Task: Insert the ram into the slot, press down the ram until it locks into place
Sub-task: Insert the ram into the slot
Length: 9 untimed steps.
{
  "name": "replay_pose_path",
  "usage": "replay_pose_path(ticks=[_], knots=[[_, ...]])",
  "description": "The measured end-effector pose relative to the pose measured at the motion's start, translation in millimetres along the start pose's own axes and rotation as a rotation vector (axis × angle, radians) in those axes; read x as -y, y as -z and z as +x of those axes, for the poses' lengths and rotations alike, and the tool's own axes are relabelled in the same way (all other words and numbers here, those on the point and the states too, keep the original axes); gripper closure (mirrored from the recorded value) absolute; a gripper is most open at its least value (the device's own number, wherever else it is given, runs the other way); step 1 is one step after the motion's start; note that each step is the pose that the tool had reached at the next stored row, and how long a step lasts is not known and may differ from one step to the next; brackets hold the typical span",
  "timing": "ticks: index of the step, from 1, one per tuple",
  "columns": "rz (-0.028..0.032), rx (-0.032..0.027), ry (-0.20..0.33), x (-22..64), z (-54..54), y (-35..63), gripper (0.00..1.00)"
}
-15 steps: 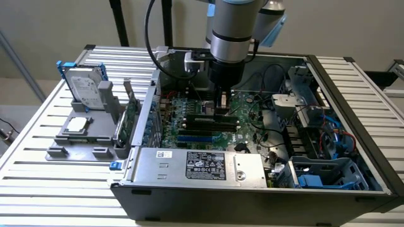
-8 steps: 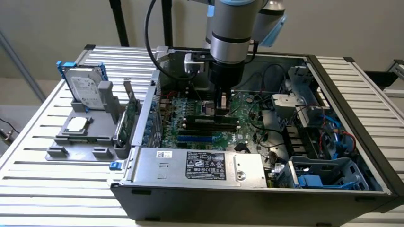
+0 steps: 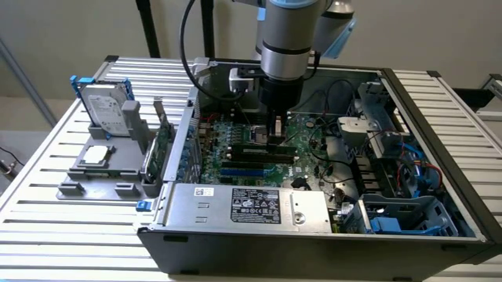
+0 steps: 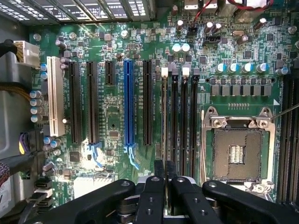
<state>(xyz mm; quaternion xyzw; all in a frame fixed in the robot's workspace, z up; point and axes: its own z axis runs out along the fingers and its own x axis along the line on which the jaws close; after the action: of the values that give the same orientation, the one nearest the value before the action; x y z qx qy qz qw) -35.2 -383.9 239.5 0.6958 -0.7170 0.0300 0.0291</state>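
Arm reaches down into the open PC case (image 3: 314, 241), which sits on the slatted desk (image 3: 63, 235). In the exterior view the gripper (image 3: 276, 136) is low over the motherboard (image 3: 235, 132), approx. mid-case, w/ the grey power supply box (image 3: 251, 205) along the near wall.

Wrist view: gripper (image 4: 165, 170) sits right over the row of four parallel black memory slots. Fingers (image 4: 158, 169) are close together, over the ram (image 4: 164, 121), seen edge-on as a thin greenish strip. The ram stands upright, lined up with and down in the slot (image 4: 164, 74), i.e. the one of the four farthest from the CPU socket (image 4: 237, 154) and nearest the long blue socket (image 4: 129, 107). White end clip shows at the slot's far end. Can't tell whether the ram is fully seated or the clips have closed.

Off to the exterior view's left, a hard drive (image 3: 106, 111) stands on a grey holder (image 3: 98, 164) on the desk, well apart from the case.
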Motion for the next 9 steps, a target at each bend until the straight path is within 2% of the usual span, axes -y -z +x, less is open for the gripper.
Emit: replay_pose_path(ticks=[9], knots=[[0.0018,-0.0002,0.000,-1.8,-0.6,-3.7,0.87]])
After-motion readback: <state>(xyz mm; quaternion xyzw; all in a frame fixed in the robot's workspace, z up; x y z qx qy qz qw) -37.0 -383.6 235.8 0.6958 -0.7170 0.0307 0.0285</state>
